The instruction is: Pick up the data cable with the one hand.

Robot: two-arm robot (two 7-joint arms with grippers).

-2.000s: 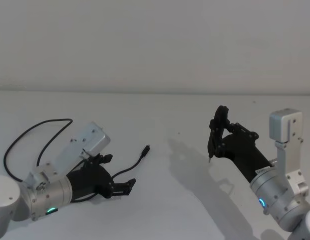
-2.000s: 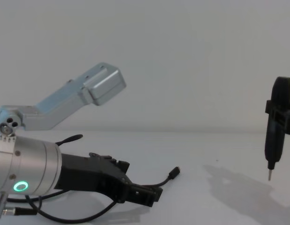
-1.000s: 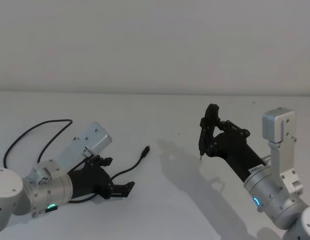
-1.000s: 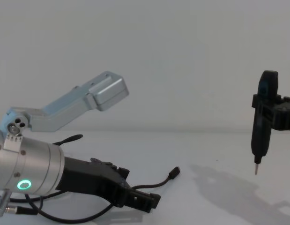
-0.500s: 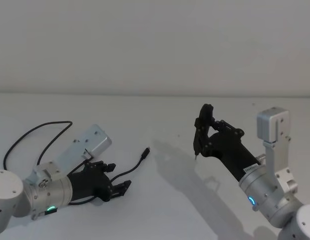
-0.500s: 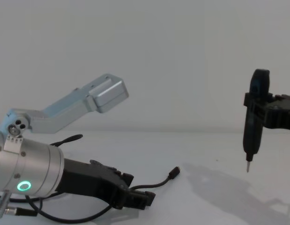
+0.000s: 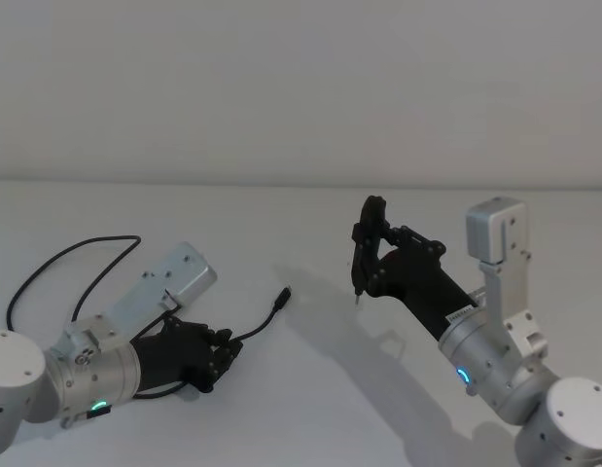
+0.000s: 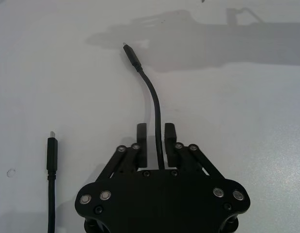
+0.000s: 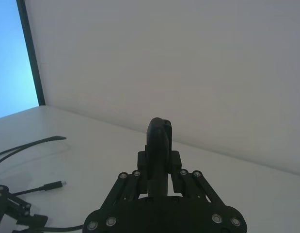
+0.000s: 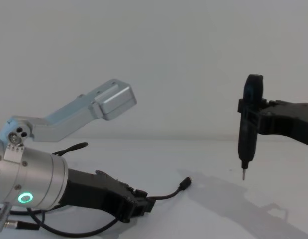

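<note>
Closing on the data cable with the left gripper, low over the white table, with both fingers closed to a narrow slot around the thin black line; running straight out ahead of the fingertips to one plug lying flat on the table; looping wide behind the wrist and ending in a second plug beside the gripper body, apart from it.

Counting up: one cable, two plugs, two grippers, one stick tool.

Holding that stick tool upright in the right gripper, clamped on its black shaft, metal tip down and clear of the surface; well off to the left gripper's right and farther out over the table.

Bare table between the two grippers and beyond the plug ahead of the fingertips, all the way to the far edge against the wall; open room also just to the right of the clamped fingers.
</note>
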